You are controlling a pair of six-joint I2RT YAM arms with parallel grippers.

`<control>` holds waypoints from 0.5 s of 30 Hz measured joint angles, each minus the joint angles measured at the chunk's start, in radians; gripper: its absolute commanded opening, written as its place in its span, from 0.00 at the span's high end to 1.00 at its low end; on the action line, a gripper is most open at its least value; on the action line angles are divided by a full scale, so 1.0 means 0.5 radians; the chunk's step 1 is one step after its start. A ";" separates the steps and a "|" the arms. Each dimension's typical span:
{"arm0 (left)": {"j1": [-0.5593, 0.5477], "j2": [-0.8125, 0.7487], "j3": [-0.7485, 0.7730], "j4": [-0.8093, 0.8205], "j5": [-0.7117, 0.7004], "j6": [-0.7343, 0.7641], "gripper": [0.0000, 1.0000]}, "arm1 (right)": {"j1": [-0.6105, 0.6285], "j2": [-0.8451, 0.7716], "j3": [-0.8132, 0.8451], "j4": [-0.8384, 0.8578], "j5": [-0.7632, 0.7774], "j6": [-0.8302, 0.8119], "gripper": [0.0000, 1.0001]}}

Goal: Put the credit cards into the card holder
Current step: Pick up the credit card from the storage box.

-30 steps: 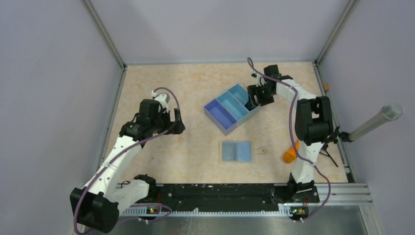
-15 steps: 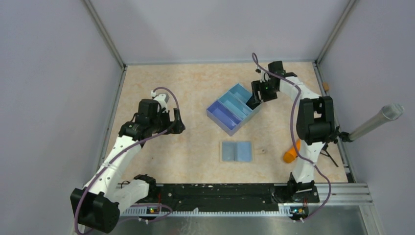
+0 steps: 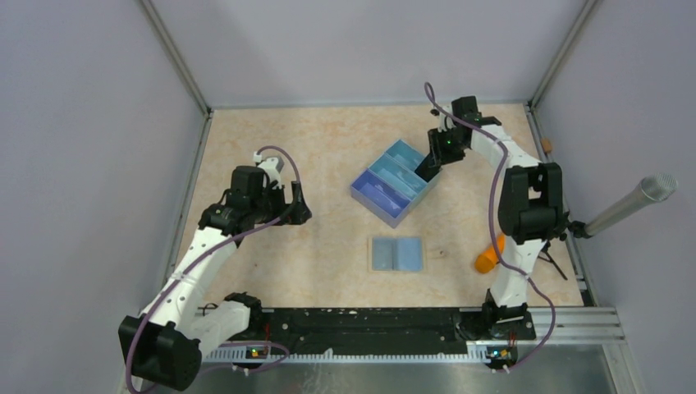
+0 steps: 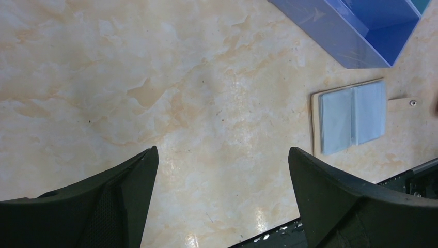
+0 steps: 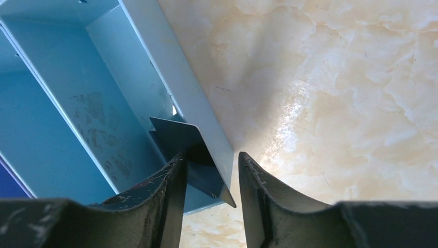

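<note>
1. Since a second ago the blue tray has slid slightly right, dragged by the right gripper. Its fingers, partly open, straddle the tray's end wall; whether they truly bite, I cannot tell.
2. Left gripper hangs with fingers wide apart over bare tabletop.
3. Card holder lies open, close to the tray, light-blue rectangles on it.
4. One credit card leans inside that end compartment. It looks thin, light, stiff and slick: best pinched by its raised free edge, not together with the wall.
</note>
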 measured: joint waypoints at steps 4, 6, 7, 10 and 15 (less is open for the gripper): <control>0.000 0.018 0.000 0.000 0.025 0.000 0.01 | -0.001 -0.031 0.001 0.000 0.007 -0.002 0.71; 0.002 0.031 0.000 0.001 0.034 0.000 0.01 | -0.001 -0.053 0.002 0.000 0.007 0.000 0.74; 0.003 0.035 0.000 0.001 0.037 0.000 0.01 | -0.001 -0.064 0.004 0.000 0.007 -0.001 0.76; 0.004 0.040 0.000 0.001 0.048 0.000 0.01 | -0.001 -0.096 0.024 0.005 0.009 -0.001 0.82; 0.007 0.040 0.000 0.001 0.095 0.008 0.01 | -0.001 -0.175 0.037 0.037 0.013 0.001 1.00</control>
